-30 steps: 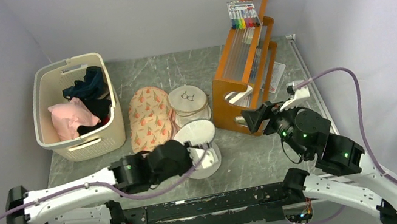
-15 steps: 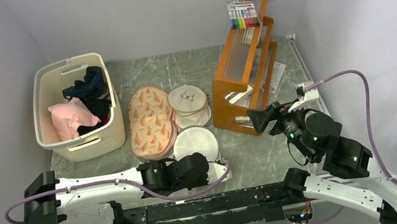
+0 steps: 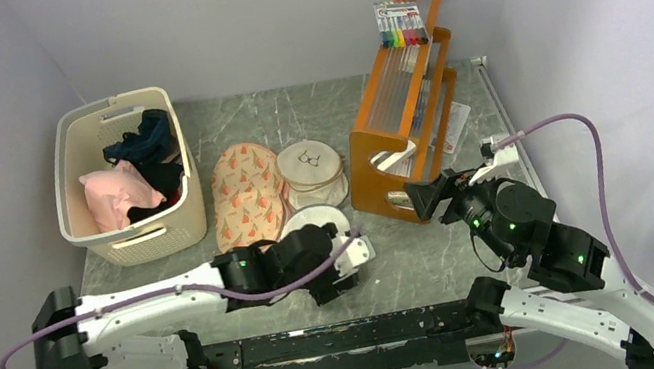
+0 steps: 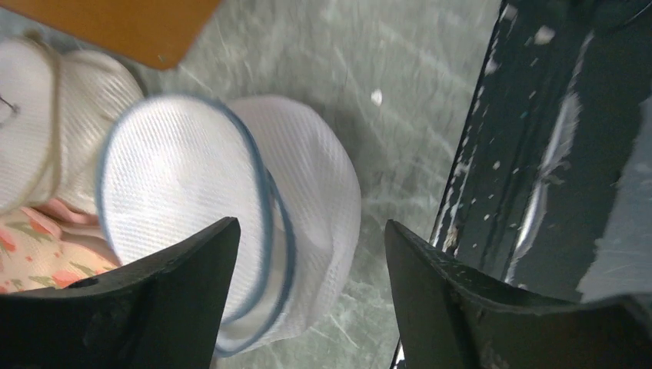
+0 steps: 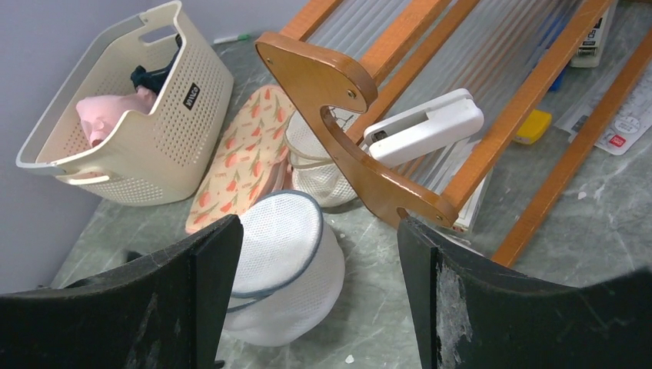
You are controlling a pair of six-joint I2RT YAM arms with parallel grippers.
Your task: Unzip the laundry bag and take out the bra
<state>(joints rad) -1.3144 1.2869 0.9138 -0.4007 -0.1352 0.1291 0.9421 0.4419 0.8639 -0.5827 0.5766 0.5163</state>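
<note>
White laundry bag point(image 4: 184, 192) lies near the front rail point(image 4: 553, 154), left hand point(image 4: 309, 225) spread.

Your basket point(image 3: 135, 241) sits far left, clothes point(image 3: 117, 196) in it | patterned bag point(image 3: 247, 197) just right of it | glasses-print bag point(image 3: 310, 169) right of that | laundry bag point(image 3: 314, 219) just before both | rack point(image 3: 367, 172) to their right | left gripper point(image 4: 309, 231) at the laundry bag's near side.

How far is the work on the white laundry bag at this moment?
Done: nothing visible; the laundry bag lies tilted on the table, its rim looks closed, no bra out. In hand: the left gripper hovers near it, jaws open; the right gripper is open, empty. Left: unzipping, removing the bra.
</note>
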